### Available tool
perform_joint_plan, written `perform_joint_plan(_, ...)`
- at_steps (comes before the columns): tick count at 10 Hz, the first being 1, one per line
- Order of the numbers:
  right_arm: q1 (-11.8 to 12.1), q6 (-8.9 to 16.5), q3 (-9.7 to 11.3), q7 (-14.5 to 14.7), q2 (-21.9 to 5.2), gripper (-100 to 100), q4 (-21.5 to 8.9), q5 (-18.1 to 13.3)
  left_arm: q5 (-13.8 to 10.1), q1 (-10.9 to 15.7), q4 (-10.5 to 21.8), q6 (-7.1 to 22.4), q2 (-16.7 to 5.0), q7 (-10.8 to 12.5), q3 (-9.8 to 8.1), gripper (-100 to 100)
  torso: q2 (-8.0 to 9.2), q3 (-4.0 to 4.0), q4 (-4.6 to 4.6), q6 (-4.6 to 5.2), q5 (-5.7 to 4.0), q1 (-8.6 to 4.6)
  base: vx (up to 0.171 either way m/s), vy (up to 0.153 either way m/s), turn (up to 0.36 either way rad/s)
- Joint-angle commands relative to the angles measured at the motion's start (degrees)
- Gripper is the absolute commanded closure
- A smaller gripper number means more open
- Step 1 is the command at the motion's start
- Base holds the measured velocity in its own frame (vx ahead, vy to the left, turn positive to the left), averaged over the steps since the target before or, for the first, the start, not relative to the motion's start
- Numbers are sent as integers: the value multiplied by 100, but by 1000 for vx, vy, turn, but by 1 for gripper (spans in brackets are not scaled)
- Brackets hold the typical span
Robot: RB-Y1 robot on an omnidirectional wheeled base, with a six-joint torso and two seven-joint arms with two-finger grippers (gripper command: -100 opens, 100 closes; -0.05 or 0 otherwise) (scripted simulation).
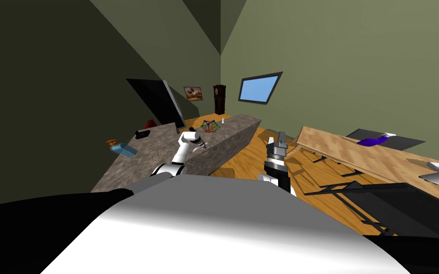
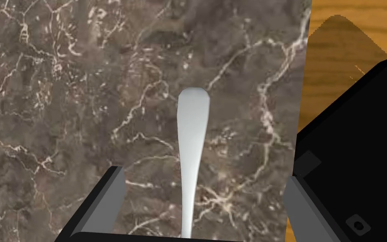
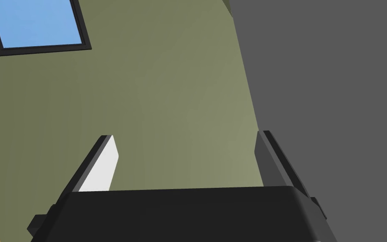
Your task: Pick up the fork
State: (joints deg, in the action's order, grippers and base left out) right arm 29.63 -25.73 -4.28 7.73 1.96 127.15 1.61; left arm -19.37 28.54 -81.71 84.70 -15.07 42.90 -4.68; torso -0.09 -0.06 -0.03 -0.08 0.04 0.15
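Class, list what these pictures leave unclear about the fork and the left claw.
- Fork: prongs cut off in the left wrist view, under the left claw's dark body.
- Gap between the open fingers and the counter: the left wrist view gives no depth.
- Small white thing at the counter's far end: too small in the head view.

No readable text, label, brand, number or sign appears on anything.

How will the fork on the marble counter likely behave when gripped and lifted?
The fork looks thin and smooth, so probably stiff and light, yet slippery. Lying flat on the marble counter, it would likely slide or pivot, not roll, if nudged. The open left hand straddles its handle; held there, it may tilt.
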Motion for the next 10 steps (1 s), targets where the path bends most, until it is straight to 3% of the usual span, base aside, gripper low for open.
perform_joint_plan(1, 0, 0, 0, 0, 0, 0, 0, 0, -94, 97, 140, 280, -49, 153, 32, -100, 0, 0, 0, 0, 0, 0, 35, 45, 77)
perform_joint_plan(6, 0, 0, 0, 0, 0, 0, 0, 0, -342, 240, 429, 829, -179, 460, 116, -100, 2, 1, 0, 0, 2, 6, 35, 52, 64)
perform_joint_plan(7, 0, 0, 0, 0, 0, 0, 0, 0, -318, 233, 409, 752, -174, 407, 98, -100, 3, 1, 0, 0, 1, 4, 14, 18, 10)
perform_joint_plan(8, -1, 0, 0, 0, 0, 0, 0, 0, -323, 234, 414, 774, -177, 420, 100, 0, 8, 4, 1, 2, 0, -5, 0, 0, 0)
perform_joint_plan(9, -1, 0, 1, 0, 0, 0, 0, 0, -384, 271, 700, 610, -308, 237, -31, -100, 12, 7, 2, 2, -2, -11, -17, -46, -97)
perform_joint_plan(10, -1, 0, 1, 0, 1, 0, 0, 0, -415, 289, 848, 529, -373, 146, -96, -100, 19, 10, 3, 4, -5, -28, -28, -86, -85)
